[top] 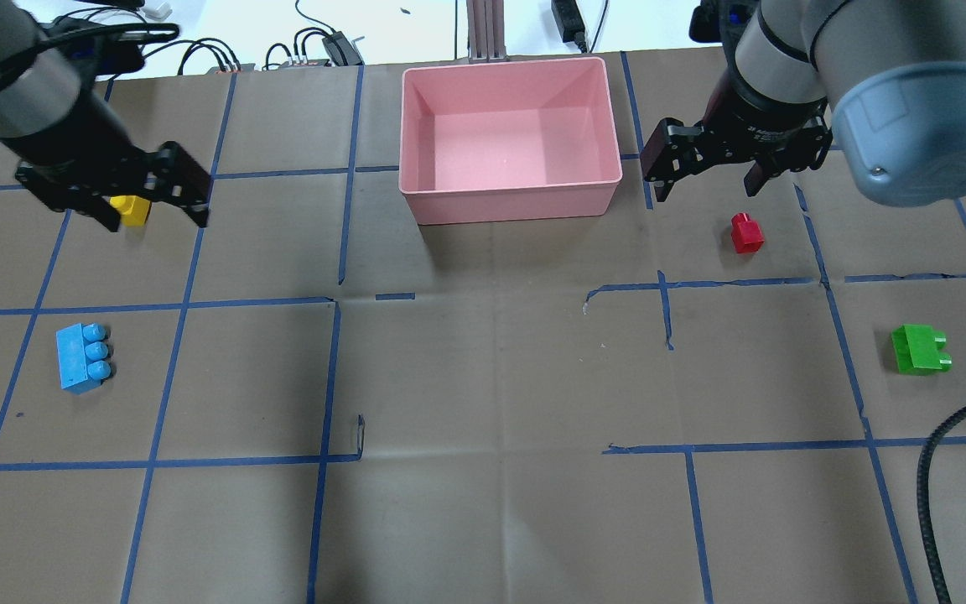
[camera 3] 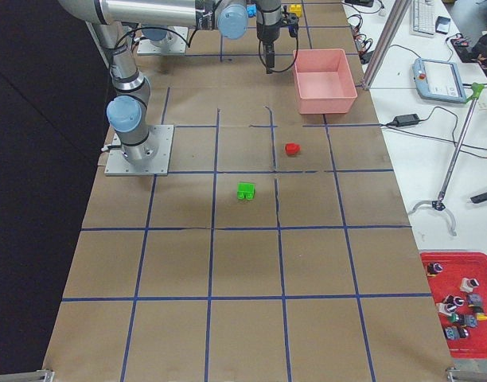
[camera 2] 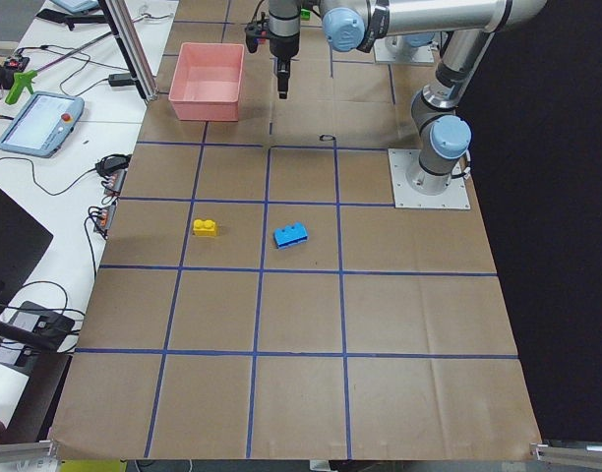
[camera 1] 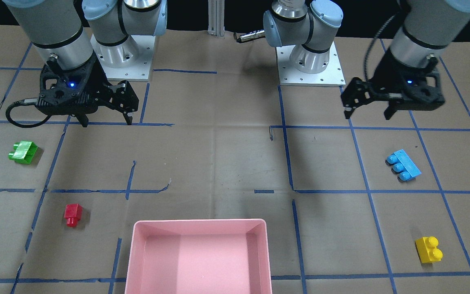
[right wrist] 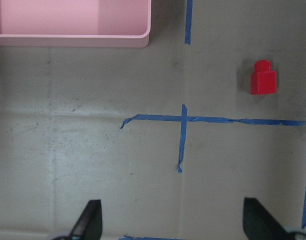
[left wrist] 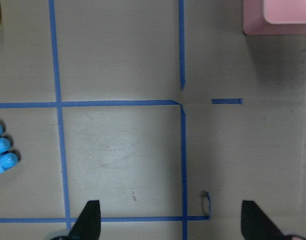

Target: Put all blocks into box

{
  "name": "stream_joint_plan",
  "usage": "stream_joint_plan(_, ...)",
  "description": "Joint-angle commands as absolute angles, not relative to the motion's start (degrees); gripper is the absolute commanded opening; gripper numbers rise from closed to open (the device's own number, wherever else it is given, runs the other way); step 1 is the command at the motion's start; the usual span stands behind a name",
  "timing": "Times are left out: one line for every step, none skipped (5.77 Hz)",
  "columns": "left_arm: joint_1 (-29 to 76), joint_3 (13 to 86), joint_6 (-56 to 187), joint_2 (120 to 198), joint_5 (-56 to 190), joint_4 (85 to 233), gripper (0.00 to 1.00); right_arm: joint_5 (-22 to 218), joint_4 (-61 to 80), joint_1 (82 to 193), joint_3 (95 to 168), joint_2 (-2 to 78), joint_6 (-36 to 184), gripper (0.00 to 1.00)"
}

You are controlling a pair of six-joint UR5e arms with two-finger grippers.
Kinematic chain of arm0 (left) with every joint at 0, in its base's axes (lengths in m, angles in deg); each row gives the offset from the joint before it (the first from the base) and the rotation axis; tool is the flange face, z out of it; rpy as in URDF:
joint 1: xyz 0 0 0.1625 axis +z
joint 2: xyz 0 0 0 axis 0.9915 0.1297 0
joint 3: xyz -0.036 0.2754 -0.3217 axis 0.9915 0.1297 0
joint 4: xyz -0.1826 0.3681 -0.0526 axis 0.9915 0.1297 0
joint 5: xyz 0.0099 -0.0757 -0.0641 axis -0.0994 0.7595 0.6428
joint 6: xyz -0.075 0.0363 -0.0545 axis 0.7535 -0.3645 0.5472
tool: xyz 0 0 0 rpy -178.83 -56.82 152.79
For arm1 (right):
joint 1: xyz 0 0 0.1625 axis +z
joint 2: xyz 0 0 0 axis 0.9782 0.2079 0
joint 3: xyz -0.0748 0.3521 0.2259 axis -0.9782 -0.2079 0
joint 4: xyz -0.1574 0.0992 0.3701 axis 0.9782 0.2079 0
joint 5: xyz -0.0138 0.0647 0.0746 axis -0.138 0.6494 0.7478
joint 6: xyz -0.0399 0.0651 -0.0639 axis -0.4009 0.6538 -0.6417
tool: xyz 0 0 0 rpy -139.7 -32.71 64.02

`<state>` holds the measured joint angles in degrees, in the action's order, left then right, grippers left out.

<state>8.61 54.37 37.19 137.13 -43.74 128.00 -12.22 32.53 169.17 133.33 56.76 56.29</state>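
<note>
**A:** How far along are we?

**B:** Not begun, I'd say. The shallow pink plastic tray (top: 510,201) sits at the middle of the far edge, bare inside. The green studded plastic brick (top: 919,349) and the red studded brick (top: 746,233) lie toward the robot's right edge. The blue three-stud brick (top: 80,358) and the yellow studded brick (camera 1: 428,249) lie toward its left edge. I see the left gripper (camera 1: 367,115) and the right gripper (camera 1: 106,121) both spread wide, holding nothing.

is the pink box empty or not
Empty: the pink box has a bare floor; the green block, red block, blue block and yellow block lie outside it.
</note>
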Motion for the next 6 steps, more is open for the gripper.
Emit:
stream_joint_plan(24.72,56.67,27.43,137.79,-43.45,127.55,0.99,-12.12,32.04,169.23,133.85,56.23,56.29,1.00)
stream_joint_plan(29.67,57.12,27.38,138.06,-43.71,127.37,0.99,-12.30,32.04,169.23,134.38,55.88,56.12,1.00)
stream_joint_plan(32.77,57.56,27.29,139.01,-43.80,127.28,0.99,-12.38,32.39,169.23,134.56,56.22,56.29,1.00)
stream_joint_plan(34.71,58.69,27.21,140.76,-43.80,125.89,0.98,-12.30,32.83,168.27,134.82,55.79,56.03,1.00)
stream_joint_plan(34.91,60.36,27.03,142.96,-43.89,120.48,0.98,-12.47,33.27,165.39,134.82,55.79,48.63,1.00)
stream_joint_plan(34.91,62.11,26.86,145.33,-43.89,115.90,0.98,-12.56,33.27,156.84,134.82,56.57,34.55,1.00)
